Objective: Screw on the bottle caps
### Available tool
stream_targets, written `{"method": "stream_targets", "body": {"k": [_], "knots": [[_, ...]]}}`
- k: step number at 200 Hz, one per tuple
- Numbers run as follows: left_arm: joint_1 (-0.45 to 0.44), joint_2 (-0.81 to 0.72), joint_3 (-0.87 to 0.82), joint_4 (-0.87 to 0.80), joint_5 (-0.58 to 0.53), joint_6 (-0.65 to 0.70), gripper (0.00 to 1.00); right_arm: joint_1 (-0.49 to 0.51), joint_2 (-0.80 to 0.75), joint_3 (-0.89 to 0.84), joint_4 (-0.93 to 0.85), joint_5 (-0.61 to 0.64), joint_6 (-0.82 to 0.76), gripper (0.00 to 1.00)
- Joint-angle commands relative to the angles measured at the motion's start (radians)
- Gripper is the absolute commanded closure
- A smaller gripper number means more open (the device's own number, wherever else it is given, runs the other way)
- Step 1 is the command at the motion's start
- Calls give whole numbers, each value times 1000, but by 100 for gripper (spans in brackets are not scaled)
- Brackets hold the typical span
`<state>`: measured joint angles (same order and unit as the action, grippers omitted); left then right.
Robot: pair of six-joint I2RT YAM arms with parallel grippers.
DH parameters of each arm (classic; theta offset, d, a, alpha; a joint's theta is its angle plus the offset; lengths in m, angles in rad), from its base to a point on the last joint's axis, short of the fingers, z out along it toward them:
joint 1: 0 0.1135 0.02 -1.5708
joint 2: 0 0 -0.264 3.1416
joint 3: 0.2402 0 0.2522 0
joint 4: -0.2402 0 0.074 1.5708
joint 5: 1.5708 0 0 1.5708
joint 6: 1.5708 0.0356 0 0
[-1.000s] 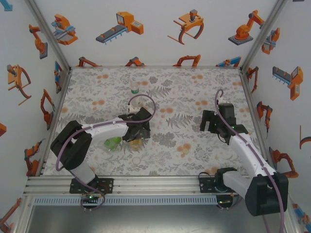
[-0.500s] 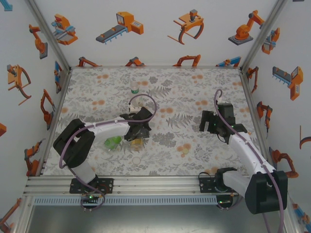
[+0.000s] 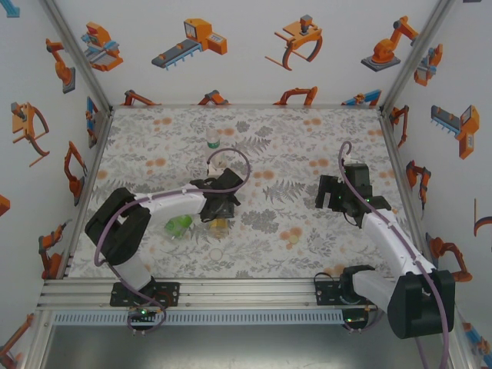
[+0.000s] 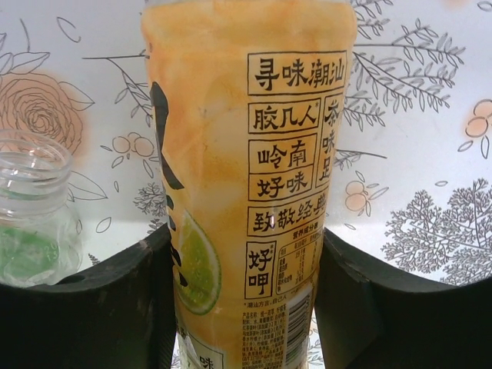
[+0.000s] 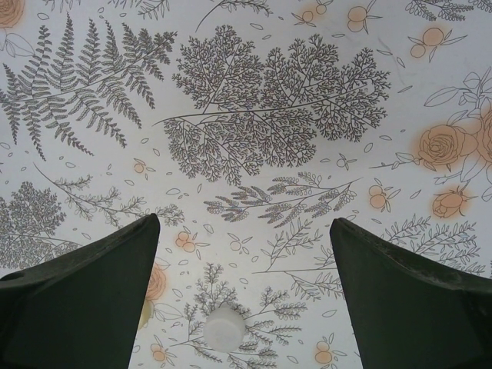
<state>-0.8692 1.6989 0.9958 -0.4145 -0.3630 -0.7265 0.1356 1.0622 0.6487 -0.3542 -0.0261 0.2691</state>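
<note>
The left gripper [image 4: 242, 261] is clamped on the amber bottle [image 4: 246, 138], one black finger pressed to each side of its labelled body. That looks like a sensible hold: gripping the body leaves the neck free for a cap and should stop the bottle spinning once twisting begins. From above, this grip sits just off the table's centre toward 8 o'clock, and whether the bottle stands upright or leans is hard to tell from there. Just beside it at 9 o'clock in the left wrist view is an open, threaded neck with green below, most likely the green bottle [image 4: 31, 215]. It is uncapped and close by, so it may be next in line. The clear bottle [image 3: 214, 141] waits toward 12 o'clock from the left gripper, and whether it has a cap on cannot be made out. Over at 3 o'clock the right gripper [image 5: 244, 223] hangs above the patterned mat [image 5: 254, 115] with its fingers spread wide and nothing between them. That is the free hand, and its job would be to fetch a lid. One of the bottle caps [image 5: 224, 329] lies on the mat at 6 o'clock in the right wrist view, short of the fingertips. Another pale cap [image 3: 217, 252] rests at 6 o'clock from the left gripper, near the front edge. No cap is on the held bottle yet, so the pick-up comes first.
</note>
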Motion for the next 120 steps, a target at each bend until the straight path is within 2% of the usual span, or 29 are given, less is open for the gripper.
{"method": "stream_targets", "body": {"k": [1,66,96,111,120], "knots": [[-42,14,34,-48,7,71,74,7,-4,33,-4,14,-10,18],[-183,-104,44,-37,-122,218,76,7,-17,9,-11,-14,18,20],[-203,-228,3,33,-127,307,81,8,-34,7,-19,-29,33,21],[-205,-297,-27,82,-92,355,89,9,-40,7,-19,-35,37,22],[-205,-340,-41,111,-64,383,89,9,-45,8,-19,-40,41,22]]}}
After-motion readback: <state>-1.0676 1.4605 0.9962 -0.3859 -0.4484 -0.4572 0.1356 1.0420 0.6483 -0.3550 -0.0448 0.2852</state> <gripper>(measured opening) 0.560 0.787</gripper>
